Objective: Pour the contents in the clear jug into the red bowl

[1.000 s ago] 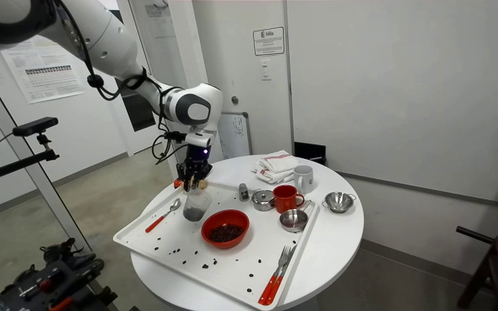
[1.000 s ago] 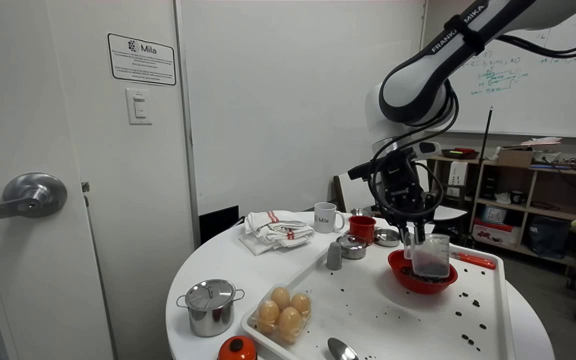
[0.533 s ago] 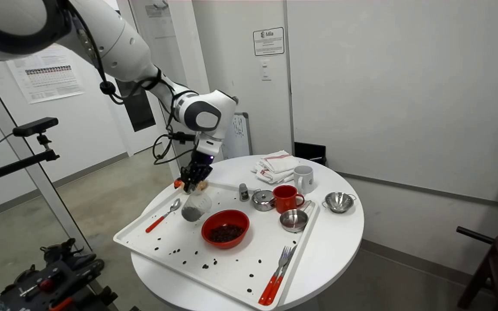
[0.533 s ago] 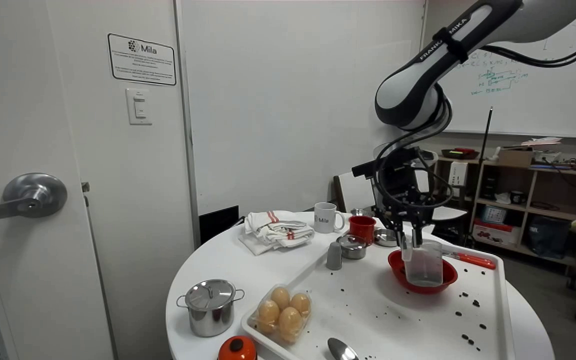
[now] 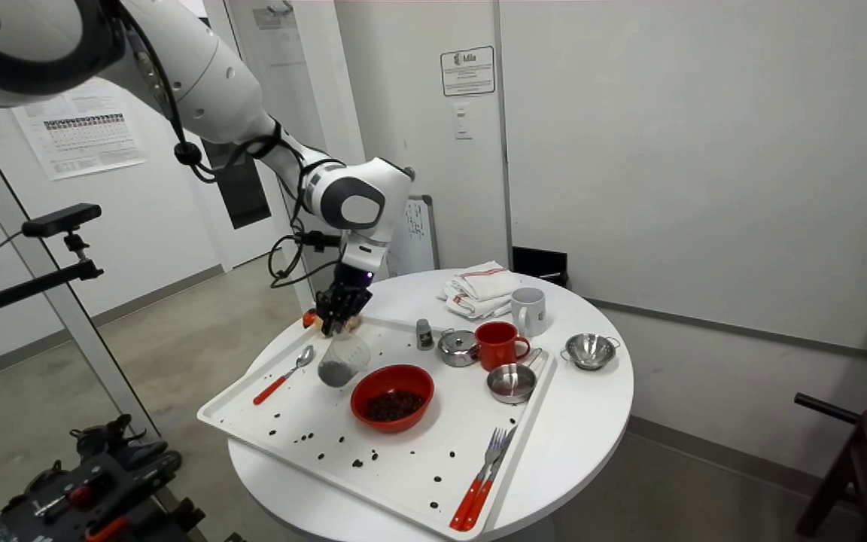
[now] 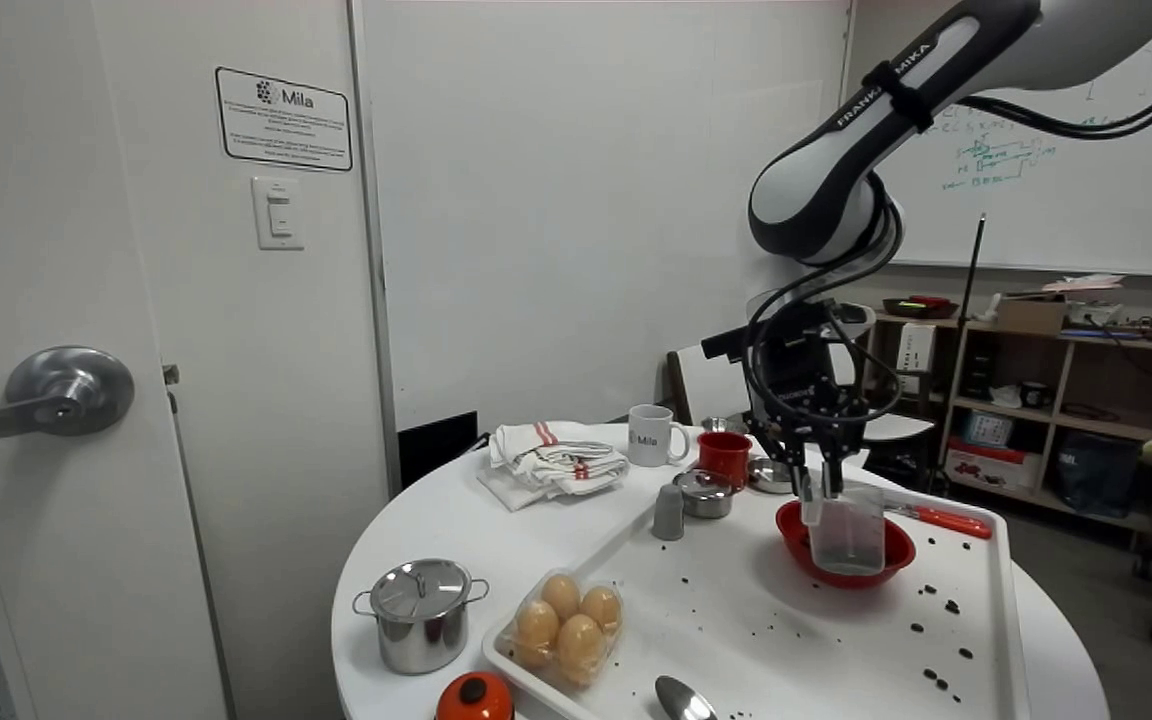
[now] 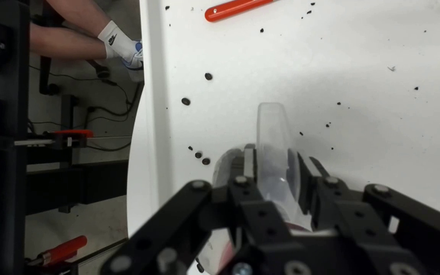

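Note:
My gripper (image 5: 333, 328) is shut on the handle of the clear jug (image 5: 346, 354). In the wrist view the handle (image 7: 271, 126) stands between the finger pads (image 7: 275, 160). The jug hangs tilted above the white tray, beside the red bowl (image 5: 396, 427). A grey patch shows low in the jug; I cannot tell if it is contents. In an exterior view the jug (image 6: 848, 538) overlaps the bowl (image 6: 898, 552) and hides much of its inside. Dark beans (image 5: 394, 406) lie in the bowl. The wrist view shows only slivers of red low down, partly behind the gripper.
The white tray (image 5: 298, 452) carries scattered beans, a spoon (image 5: 274, 390), a fork and knife (image 5: 479, 482), a grey shaker (image 5: 424, 336), metal pans (image 5: 512, 384) and eggs (image 6: 576, 640). A red mug (image 5: 497, 346), white mug (image 5: 528, 309) and towels (image 6: 551, 460) stand behind. A metal pot (image 6: 421, 620) sits off the tray.
In the first half second the arm shifted and the wrist tilted, and the held jug tipped slightly and moved a little. Since then almost nothing has moved. The beans in the bowl look the same.

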